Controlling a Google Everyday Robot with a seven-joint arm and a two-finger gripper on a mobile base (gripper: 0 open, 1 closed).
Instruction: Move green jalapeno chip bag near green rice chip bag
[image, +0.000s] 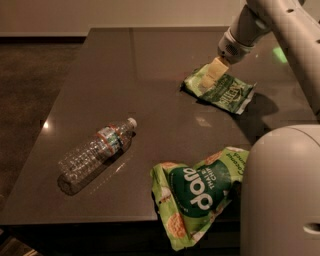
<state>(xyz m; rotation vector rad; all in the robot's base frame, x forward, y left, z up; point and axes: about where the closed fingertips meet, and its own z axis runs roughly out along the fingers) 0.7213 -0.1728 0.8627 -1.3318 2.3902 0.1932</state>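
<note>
The green jalapeno chip bag (222, 89) lies flat on the dark table (150, 65) at the back right; it is small and crinkled, with white lettering. My gripper (210, 75) reaches down from the upper right, and its pale tip is over the bag's left part, at or touching it. The green rice chip bag (197, 197) is larger and bright lime green with a dark circle. It lies at the front edge, well in front of the jalapeno bag and apart from it.
An empty clear plastic water bottle (95, 152) lies on its side at the front left. My white arm housing (280, 195) fills the lower right corner and hides the rice bag's right end. The table's front edge (75, 217) is close by.
</note>
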